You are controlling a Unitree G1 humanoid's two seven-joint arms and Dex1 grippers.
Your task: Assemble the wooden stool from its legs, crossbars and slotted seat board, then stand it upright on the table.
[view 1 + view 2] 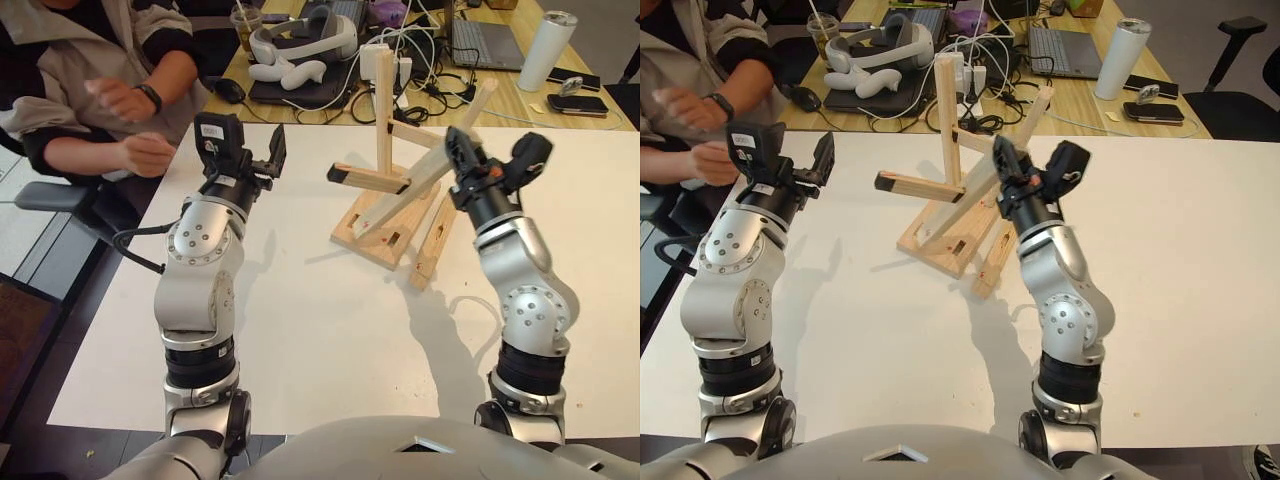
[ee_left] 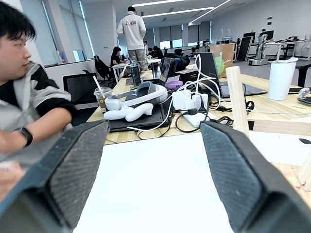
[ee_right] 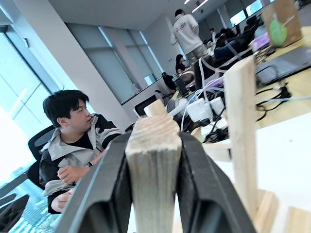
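Right wrist view, right pincer (image 3: 154, 145) clamped on square-cut grainy wooden leg (image 3: 153, 194), left pincer (image 2: 154, 141) wide apart

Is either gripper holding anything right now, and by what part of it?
The right gripper is shut on a slanted wooden leg, its fingers clamping two sides toward the upper end. The left gripper is open, holding nothing.

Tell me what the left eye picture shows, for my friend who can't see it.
The robot's right pincer grips a slanted wooden leg of a half-built stool, whose seat board rests on a white table with an upright leg rising from it. The left pincer is open and empty above the table's left side.
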